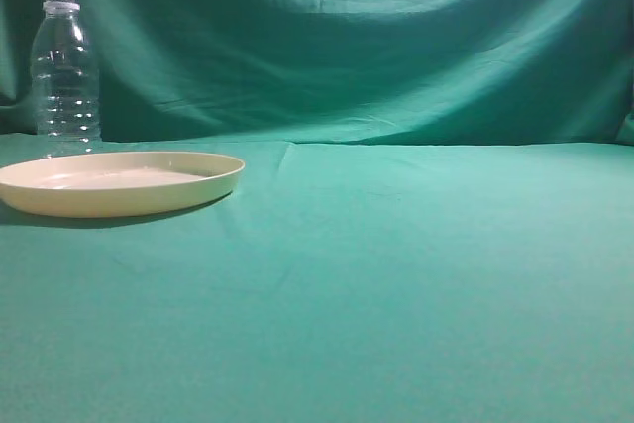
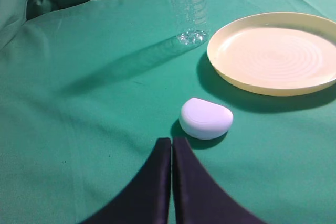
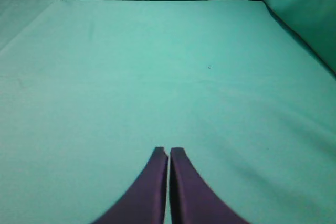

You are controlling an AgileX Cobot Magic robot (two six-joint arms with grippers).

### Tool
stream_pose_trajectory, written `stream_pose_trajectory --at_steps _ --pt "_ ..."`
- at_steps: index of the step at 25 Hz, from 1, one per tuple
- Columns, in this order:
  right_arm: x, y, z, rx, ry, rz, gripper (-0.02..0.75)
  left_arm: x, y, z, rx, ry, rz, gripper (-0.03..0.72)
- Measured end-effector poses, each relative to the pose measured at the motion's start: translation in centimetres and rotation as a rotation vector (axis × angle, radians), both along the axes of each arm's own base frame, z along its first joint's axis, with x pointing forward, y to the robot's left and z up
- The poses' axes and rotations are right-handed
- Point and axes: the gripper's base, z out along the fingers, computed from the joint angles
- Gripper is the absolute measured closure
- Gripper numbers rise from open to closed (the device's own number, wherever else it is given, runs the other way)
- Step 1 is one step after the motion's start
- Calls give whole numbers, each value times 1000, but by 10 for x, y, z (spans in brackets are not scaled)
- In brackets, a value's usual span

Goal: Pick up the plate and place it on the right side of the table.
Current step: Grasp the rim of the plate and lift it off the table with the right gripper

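The cream-yellow plate lies flat on the teal table at the left of the exterior view. It also shows in the left wrist view at the upper right. My left gripper is shut and empty, hanging above the cloth well short of the plate and to its left. My right gripper is shut and empty over bare cloth; the plate is not in its view. Neither gripper shows in the exterior view.
A clear ribbed bottle stands behind the plate, also in the left wrist view. A small white rounded object lies just ahead of my left gripper. A draped green backdrop closes the far side.
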Motion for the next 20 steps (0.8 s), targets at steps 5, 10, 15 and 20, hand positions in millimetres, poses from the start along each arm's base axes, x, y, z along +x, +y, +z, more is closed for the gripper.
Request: stream_pose_trajectory --at_steps 5,10,15,20 --pt "0 0 0 0 0 0 738 0 0 0 0 0 0 688" --pt "0 0 0 0 0 0 738 0 0 0 0 0 0 688" --pt "0 0 0 0 0 0 738 0 0 0 0 0 0 688" --pt "2 -1 4 -41 -61 -1 738 0 0 0 0 0 0 688"
